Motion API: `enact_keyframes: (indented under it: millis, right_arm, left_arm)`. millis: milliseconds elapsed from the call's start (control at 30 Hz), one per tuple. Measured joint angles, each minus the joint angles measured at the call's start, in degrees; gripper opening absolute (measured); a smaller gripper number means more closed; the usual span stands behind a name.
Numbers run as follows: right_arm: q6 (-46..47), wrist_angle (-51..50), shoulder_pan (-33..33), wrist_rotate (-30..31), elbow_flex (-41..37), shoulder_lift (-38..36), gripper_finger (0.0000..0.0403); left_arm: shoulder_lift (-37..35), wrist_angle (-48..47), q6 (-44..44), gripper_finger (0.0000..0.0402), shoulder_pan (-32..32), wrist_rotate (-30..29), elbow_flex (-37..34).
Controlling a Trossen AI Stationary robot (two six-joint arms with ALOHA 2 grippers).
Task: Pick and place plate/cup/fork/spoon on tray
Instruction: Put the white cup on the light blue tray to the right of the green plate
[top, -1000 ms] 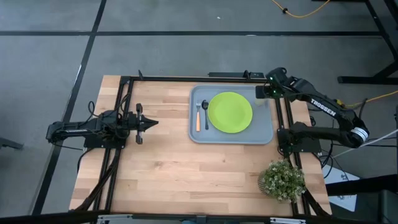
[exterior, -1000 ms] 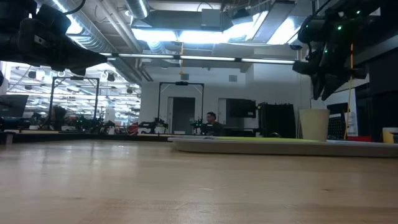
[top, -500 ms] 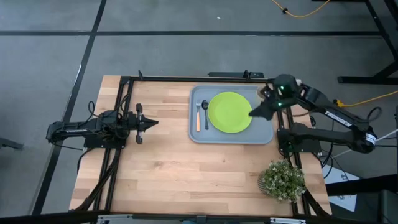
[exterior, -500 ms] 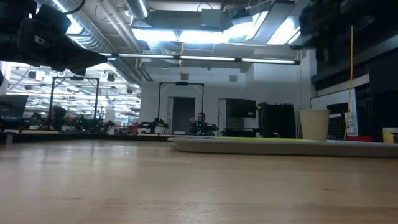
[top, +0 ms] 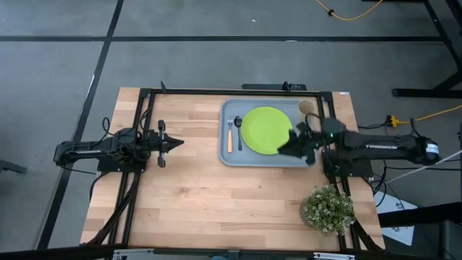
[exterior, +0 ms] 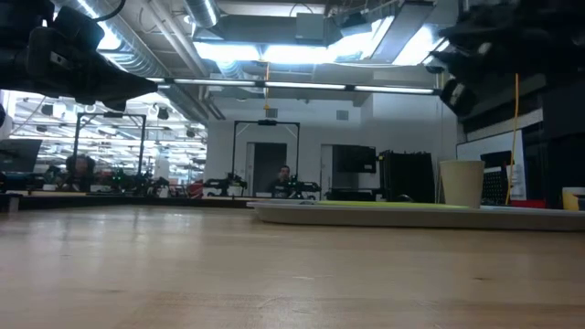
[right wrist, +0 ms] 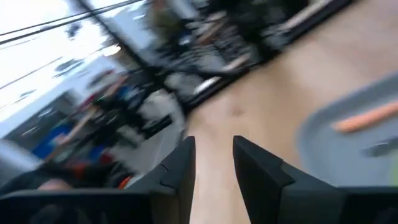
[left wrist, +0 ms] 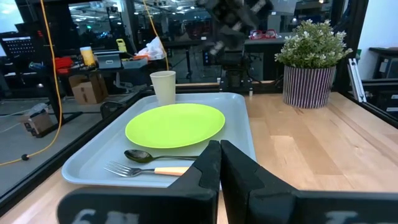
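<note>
The grey-blue tray lies at the table's far right. On it lie the lime-green plate, the orange-handled fork and the dark spoon. The tan cup stands upright in the tray's far right corner. The left wrist view also shows the plate, fork, spoon and cup. My right gripper hovers over the plate's near right edge, open and empty. My left gripper is shut and empty at the table's left.
A bushy potted plant stands at the table's near right corner, close to the right arm's base. Bare wood lies between the left gripper and the tray and along the near edge. In the low view, a person shows far off in the room.
My right gripper has drawn away from the cup at the tray's far right corner and swung toward the table's near edge, over the plate's right side, its arm swinging round to lie level across the table's right edge. The cup stays upright on the tray.
</note>
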Motion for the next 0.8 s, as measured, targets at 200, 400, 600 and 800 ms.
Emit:
enact_keyframes:
  millis: [200, 400, 600, 800]
  right_arm:
    - [-7.95, 9.5, 10.15, 0.19, -4.25, -1.06, 0.0112]
    - [-20.95, 4.01, 17.36, 7.5, -6.04, -7.76, 0.0112]
    - [-21.91, -6.24, 22.09, 22.65, -9.13, -16.55, 0.0112]
    - [-23.77, -5.34, 22.96, 22.9, -12.43, -22.39, 0.0112]
  left_arm:
    - [0.0, 0.0, 0.0, 0.0, 0.0, 0.02, 0.02]
    - [0.0, 0.0, 0.0, 0.0, 0.0, 0.01, 0.0]
    - [0.0, 0.0, 0.0, 0.0, -0.02, 0.02, 0.0]
    - [0.0, 0.0, 0.0, 0.0, -0.02, 0.01, 0.0]
